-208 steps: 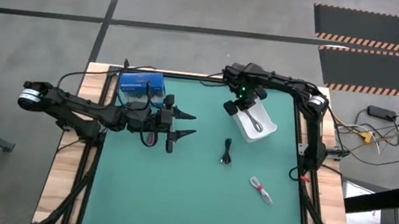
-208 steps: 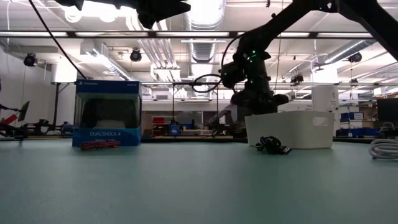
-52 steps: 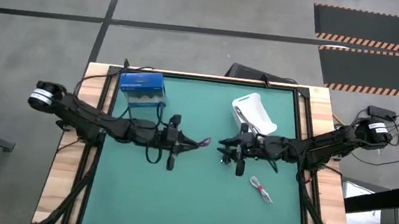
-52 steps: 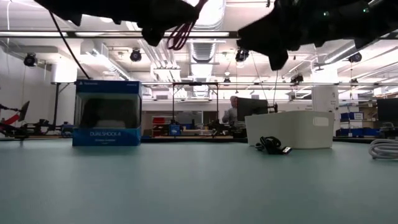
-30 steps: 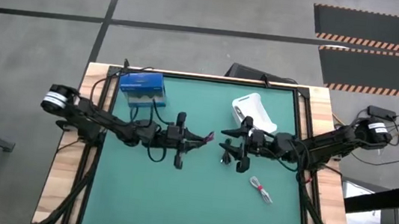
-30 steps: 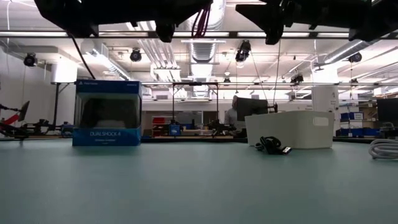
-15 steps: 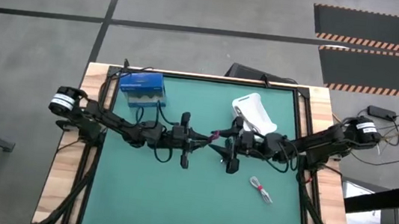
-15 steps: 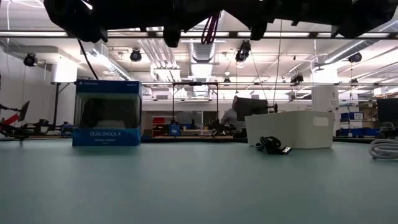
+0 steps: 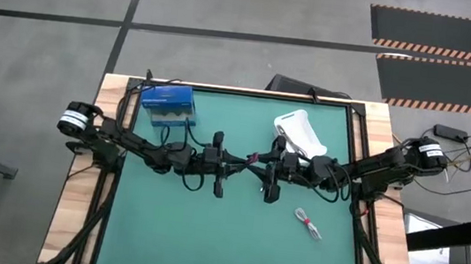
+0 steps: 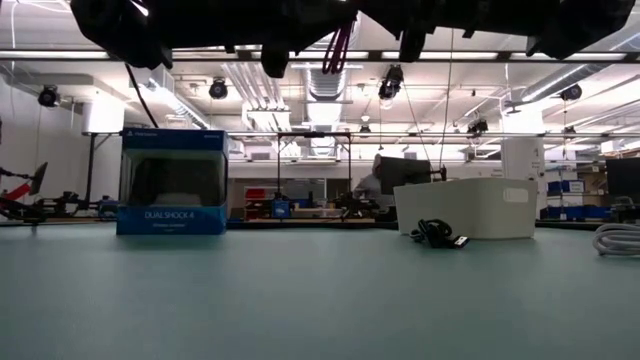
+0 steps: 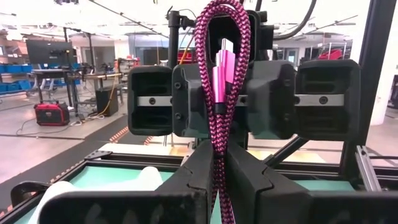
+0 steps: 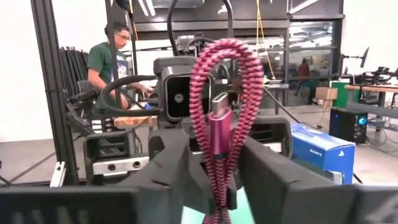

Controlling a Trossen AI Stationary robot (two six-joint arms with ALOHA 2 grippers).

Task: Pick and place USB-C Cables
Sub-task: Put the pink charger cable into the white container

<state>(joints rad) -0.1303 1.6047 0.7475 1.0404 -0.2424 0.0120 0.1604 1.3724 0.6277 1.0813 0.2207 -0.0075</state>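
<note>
A red braided USB-C cable bundle (image 11: 222, 68) is held in the air over the middle of the green table (image 9: 163, 221), its loop end up. My left gripper (image 9: 244, 161) is shut on it from the left. My right gripper (image 9: 259, 164) faces it from the right, closed in on the same bundle (image 12: 224, 93). A black cable bundle (image 10: 436, 233) lies on the table in front of the white bin (image 10: 468, 207). A white-and-red cable bundle (image 9: 307, 222) lies on the table toward the near right. My left gripper pinches the bundle's gathered strands (image 11: 216, 165) below the plugs between its two fingers. It comes in about level from the table's left. The bundle stands upright, clear of the table, with its loop above the fingers. My right gripper has one finger on each side of the bundle's strands (image 12: 217, 186), just under the plug. It comes in about level from the table's right, opposite the left gripper. The bundle stands upright between the fingers (image 12: 180, 168), clear of the table.
A blue box (image 9: 167, 100) stands at the far left of the table and the white bin (image 9: 300, 135) at the far right. Both arms stretch across the table's middle. A person (image 12: 115, 59) stands in the room beyond the table.
My right gripper has moved toward the table's left, up to the red bundle, and its fingers have closed in around it. The bundle has stayed upright and clear of the table.
</note>
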